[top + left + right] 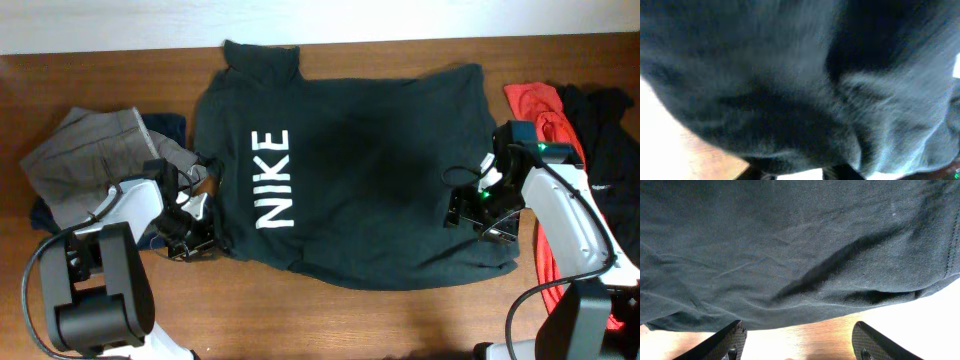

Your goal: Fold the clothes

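Just beyond right end effector point(797, 332) — T-shirt point(790, 245)

From above, I saw the dark NIKE T-shirt point(370, 180) spread between my grippers. The left gripper point(195, 235) sat at one edge, grey trousers point(85, 155) just outboard. The right gripper point(480, 215) sat over the other edge, with a red top point(535, 110) and a black top point(605, 125) beyond it.

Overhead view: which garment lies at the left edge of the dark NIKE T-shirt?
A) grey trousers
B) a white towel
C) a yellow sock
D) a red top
A: the grey trousers lie bunched by the left edge of the T-shirt; the red top is on the right side.
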Robot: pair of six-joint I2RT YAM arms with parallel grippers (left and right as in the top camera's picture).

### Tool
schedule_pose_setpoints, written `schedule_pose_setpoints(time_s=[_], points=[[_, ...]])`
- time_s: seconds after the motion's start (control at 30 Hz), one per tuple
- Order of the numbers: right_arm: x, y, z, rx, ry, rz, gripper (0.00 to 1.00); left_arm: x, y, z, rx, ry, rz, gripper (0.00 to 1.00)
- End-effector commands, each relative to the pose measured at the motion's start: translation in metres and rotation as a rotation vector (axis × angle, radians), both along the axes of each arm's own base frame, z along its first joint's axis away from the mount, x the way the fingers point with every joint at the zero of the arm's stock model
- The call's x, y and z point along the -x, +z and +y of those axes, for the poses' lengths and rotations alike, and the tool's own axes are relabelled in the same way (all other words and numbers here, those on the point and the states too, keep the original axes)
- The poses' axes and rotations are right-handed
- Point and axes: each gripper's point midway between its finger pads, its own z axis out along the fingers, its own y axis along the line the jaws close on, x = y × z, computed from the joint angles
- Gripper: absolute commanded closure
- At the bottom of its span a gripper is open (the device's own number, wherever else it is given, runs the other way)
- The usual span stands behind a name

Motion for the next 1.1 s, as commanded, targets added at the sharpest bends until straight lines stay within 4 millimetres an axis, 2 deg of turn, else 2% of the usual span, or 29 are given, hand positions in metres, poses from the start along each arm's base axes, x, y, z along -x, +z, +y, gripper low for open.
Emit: schedule_pose_setpoints(time_s=[0.0,0.17,0.3,0.43,0.53,0.6,0.73,0.87,0.93,0.97,1.07], points=[[0.000,0.002,0.002,0.000,0.020,-0.015,0.28,-0.010,-0.009,0.004,-0.052,-0.032,-0.043,1.00],[-0.005,0.002,0.001,0.006,0.023,-0.037,0.27,0.000,0.001,-0.006,-0.026,-0.050,0.014,1.00],[-0.012,0.001,-0.006,0.026,0.009,-0.063,0.24,0.013,0.035,-0.013,0.024,-0.042,0.089,0.99],[-0.014,0.001,-0.022,0.038,-0.045,-0.070,0.22,0.018,0.070,-0.001,-0.052,-0.061,0.087,1.00],[-0.012,0.000,-0.040,0.040,-0.110,-0.068,0.21,0.021,0.091,0.012,-0.133,-0.078,0.066,1.00],[-0.011,0.000,-0.049,0.041,-0.140,-0.068,0.21,0.025,0.101,0.013,-0.144,-0.080,0.055,1.00],[-0.006,-0.002,-0.058,0.039,-0.122,-0.066,0.21,0.038,0.113,0.017,-0.173,-0.088,0.071,1.00],[0.003,-0.013,-0.058,0.036,-0.126,-0.035,0.20,0.052,0.121,0.033,-0.272,-0.092,0.102,1.00],[0.007,-0.021,-0.057,0.033,-0.129,-0.026,0.20,0.053,0.123,0.042,-0.333,-0.071,0.099,1.00],[0.012,-0.032,-0.055,0.031,-0.144,-0.014,0.20,0.050,0.125,0.045,-0.350,-0.061,0.072,1.00],[0.021,-0.046,-0.053,0.029,-0.163,0.006,0.20,0.044,0.125,0.045,-0.355,-0.040,0.045,1.00]])
